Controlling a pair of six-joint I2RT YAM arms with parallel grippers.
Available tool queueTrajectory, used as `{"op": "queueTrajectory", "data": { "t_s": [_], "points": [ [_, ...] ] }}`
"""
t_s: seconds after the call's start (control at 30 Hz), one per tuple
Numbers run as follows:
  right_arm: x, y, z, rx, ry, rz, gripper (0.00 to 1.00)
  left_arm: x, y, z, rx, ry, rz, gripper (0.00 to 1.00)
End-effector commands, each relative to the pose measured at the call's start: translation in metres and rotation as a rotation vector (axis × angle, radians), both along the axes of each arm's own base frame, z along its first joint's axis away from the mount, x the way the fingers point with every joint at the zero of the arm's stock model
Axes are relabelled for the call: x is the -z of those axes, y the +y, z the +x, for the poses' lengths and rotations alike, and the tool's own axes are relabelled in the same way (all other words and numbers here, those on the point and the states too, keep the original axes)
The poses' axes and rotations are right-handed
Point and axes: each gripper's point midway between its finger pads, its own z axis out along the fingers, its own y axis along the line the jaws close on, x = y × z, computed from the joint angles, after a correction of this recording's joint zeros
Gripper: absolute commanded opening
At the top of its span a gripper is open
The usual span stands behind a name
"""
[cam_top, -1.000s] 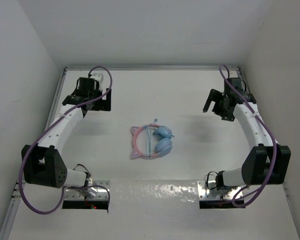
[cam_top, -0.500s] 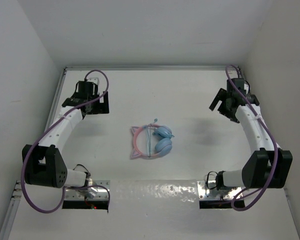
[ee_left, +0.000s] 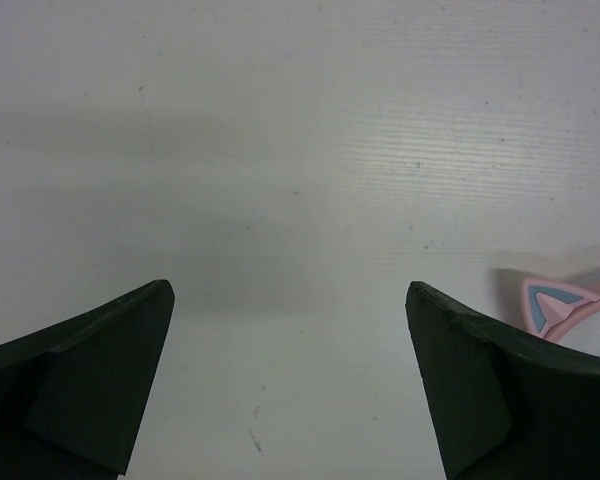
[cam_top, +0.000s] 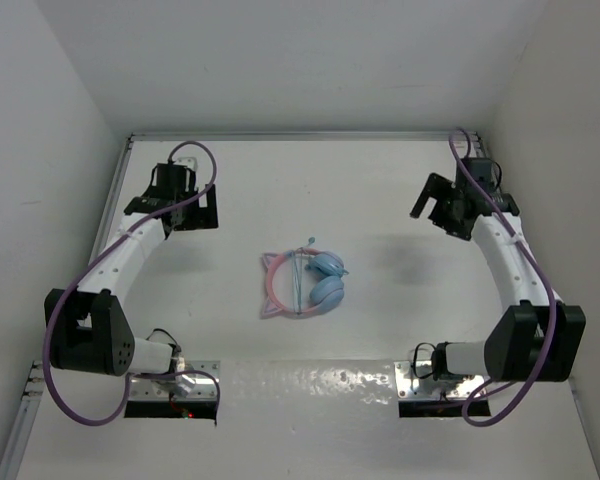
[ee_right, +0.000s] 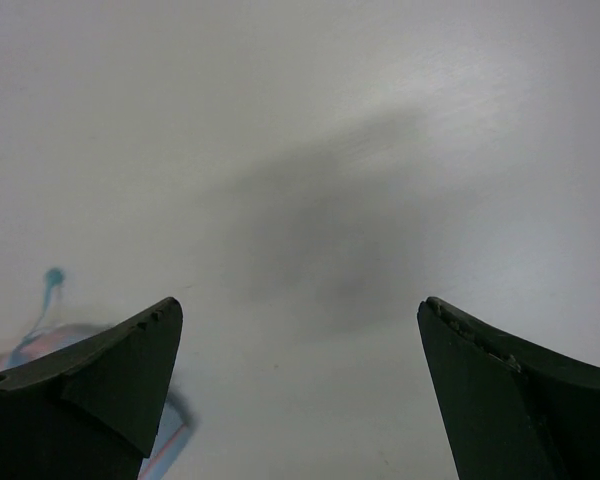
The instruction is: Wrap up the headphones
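The headphones [cam_top: 302, 282] lie flat in the middle of the white table, pink cat-ear headband to the left, two light blue ear cups to the right, the thin teal cable laid across them. My left gripper [cam_top: 207, 210] is open and empty at the far left, well away from them; one pink ear [ee_left: 555, 305] shows at the right edge of the left wrist view. My right gripper [cam_top: 427, 200] is open and empty at the far right. In the right wrist view the cable's teal plug [ee_right: 52, 278] and a bit of the headphones show at the lower left.
White walls close in the table on the left, back and right. Purple robot cables [cam_top: 55, 330] loop along both arms. Metal mounting plates [cam_top: 175, 385] hold the arm bases at the near edge.
My right gripper swung out towards the right wall and has come back a little to the left. My left gripper moved slightly towards the near edge and left. The headphones have not moved.
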Motion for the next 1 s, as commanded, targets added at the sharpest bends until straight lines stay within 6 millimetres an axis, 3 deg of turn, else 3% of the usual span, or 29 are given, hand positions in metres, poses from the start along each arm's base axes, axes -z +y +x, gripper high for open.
{"op": "queueTrajectory", "data": {
  "t_s": [0.0,0.03,0.07,0.1,0.17,0.2,0.3,0.33,0.37,0.4,0.47,0.5,0.67,0.8,0.97],
  "points": [
    [-0.041,0.074,0.048,-0.346,-0.266,0.244,0.97,-0.009,0.004,0.006,-0.020,-0.038,-0.014,1.00],
    [-0.047,0.082,0.057,-0.376,-0.291,0.255,0.90,-0.010,0.004,0.006,-0.019,-0.041,-0.013,1.00],
    [-0.035,0.099,0.067,-0.424,-0.253,0.259,0.62,-0.010,0.004,0.006,-0.018,-0.041,-0.012,1.00],
    [-0.051,0.126,0.077,-0.497,-0.261,0.243,0.45,-0.011,0.004,0.006,-0.019,-0.044,-0.010,1.00],
    [-0.038,0.153,0.106,-0.565,-0.203,0.195,0.09,-0.009,0.005,0.002,-0.019,-0.041,-0.008,1.00],
    [-0.029,0.180,0.103,-0.634,-0.157,0.192,0.05,-0.009,0.005,0.001,-0.020,-0.044,-0.005,1.00],
    [0.000,0.229,0.125,-0.722,-0.084,0.211,0.01,-0.005,0.008,-0.004,-0.021,-0.038,0.003,1.00],
    [0.009,0.238,0.130,-0.728,-0.069,0.220,0.00,-0.006,0.008,-0.004,-0.022,-0.039,0.004,1.00],
    [0.006,0.253,0.139,-0.746,-0.082,0.239,0.00,-0.006,0.010,-0.004,-0.027,-0.041,0.009,1.00],
    [0.037,0.259,0.142,-0.735,-0.014,0.257,0.00,-0.007,0.011,-0.004,-0.025,-0.044,0.014,1.00],
    [0.052,0.270,0.148,-0.741,0.011,0.266,0.00,-0.007,0.012,-0.004,-0.026,-0.047,0.021,1.00],
    [0.076,0.280,0.143,-0.769,0.056,0.268,0.00,-0.006,0.014,-0.005,-0.028,-0.046,0.029,1.00],
    [0.109,0.328,0.117,-0.944,0.094,0.266,0.00,0.002,0.017,-0.008,-0.033,-0.032,0.036,1.00],
    [0.134,0.328,0.102,-0.953,0.137,0.251,0.00,0.002,0.018,-0.007,-0.034,-0.036,0.042,1.00],
    [0.159,0.304,0.077,-0.931,0.228,0.197,0.00,0.004,0.021,-0.008,-0.039,-0.036,0.051,1.00]
  ]
}}
